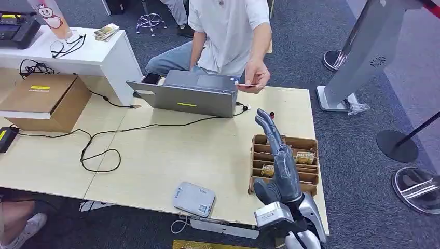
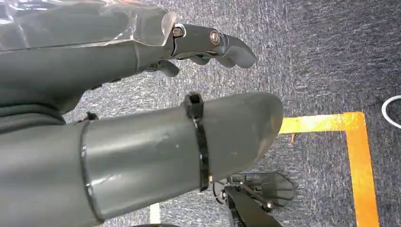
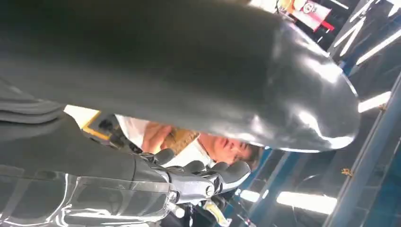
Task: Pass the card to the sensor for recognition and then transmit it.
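The right hand point(image 1: 275, 155) is standing raised over the pale wooden table point(image 1: 155, 150), its dark, smooth fingers point(image 1: 265, 124) stretched out straight and apart, holding nothing; its silver wrist is coming up from the near edge of the table. Just beneath it a brown cardboard tray point(image 1: 309, 179) with slotted rows is sitting on the table, a few small packets lying in its slots. The card point(image 1: 248, 85), thin and flat, is being held by a person's hand point(image 1: 258, 77) at the far edge of the table, beside a grey laptop point(image 1: 192, 94) (the person, in a white shirt and jeans, is sitting behind it). The sensor point(image 1: 194, 199), a flat grey box with rounded corners, is lying near the front edge of the table, well apart from the card. A black cable point(image 1: 98, 150) is looping across the wood toward a cardboard box point(image 1: 46, 101) on the left. The left hand point(image 2: 142, 94) is hanging over dark, speckled carpet point(image 2: 321, 61) marked with orange tape point(image 2: 354, 151); its thick grey thumb and darker fingers are lying apart with nothing between them.
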Robot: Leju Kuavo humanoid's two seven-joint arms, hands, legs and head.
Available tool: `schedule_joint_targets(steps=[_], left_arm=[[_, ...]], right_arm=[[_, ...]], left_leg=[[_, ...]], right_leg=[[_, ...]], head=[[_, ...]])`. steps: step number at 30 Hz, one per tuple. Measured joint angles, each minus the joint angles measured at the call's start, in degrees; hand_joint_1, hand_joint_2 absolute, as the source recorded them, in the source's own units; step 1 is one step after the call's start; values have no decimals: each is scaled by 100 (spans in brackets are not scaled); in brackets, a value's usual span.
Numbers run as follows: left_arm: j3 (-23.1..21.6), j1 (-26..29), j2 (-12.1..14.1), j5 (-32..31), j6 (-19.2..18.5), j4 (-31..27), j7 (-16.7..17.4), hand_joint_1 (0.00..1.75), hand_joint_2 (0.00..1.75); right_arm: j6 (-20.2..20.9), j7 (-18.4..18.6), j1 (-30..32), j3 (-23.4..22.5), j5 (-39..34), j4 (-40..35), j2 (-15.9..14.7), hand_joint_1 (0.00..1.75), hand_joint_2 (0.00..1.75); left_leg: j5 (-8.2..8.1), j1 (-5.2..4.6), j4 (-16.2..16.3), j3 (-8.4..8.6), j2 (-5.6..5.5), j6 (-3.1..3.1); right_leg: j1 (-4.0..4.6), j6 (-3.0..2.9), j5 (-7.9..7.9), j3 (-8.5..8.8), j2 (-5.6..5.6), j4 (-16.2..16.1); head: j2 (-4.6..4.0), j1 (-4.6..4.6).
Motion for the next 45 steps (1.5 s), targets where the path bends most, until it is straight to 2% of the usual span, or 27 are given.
schedule_joint_targets(steps=[9, 13, 19, 37, 45], left_arm=[[0, 4, -24, -18, 13, 0, -79, 0, 0], [0, -4, -50, -66, 57, 0, -94, 0, 0], [0, -8, -101, -116, 131, 2, -96, 0, 0], [0, -9, -116, -153, 63, 33, -96, 0, 0], [0, -9, -111, -162, 41, 35, -96, 0, 0]], right_arm=[[-371, 231, -290, 2, 991, 28, -2, 0, 0], [-1069, 771, -720, 46, 2978, 391, -35, 0, 0], [-1239, 1093, -1179, 162, 3807, 902, -63, 0, 0], [-1246, 1613, -1990, 363, 4494, 2026, -138, 0, 0], [-1231, 1628, -2124, 411, 4545, 2269, -140, 0, 0]], left_leg=[[0, 0, 0, -1, 0, 0], [1, 0, 0, 3, 5, 0], [2, 0, 0, 1, 2, 1], [2, 0, 0, 0, 2, 1], [1, 0, 0, 0, 1, 1]], right_leg=[[0, 0, 0, 0, 0, 0], [0, 0, 1, 1, 3, 0], [0, 0, 2, 1, 0, 0], [0, 0, 2, 0, 0, 0], [0, 0, 1, -1, 0, 0]], head=[[0, 2], [0, 2], [0, 0], [0, 0], [0, 0]])
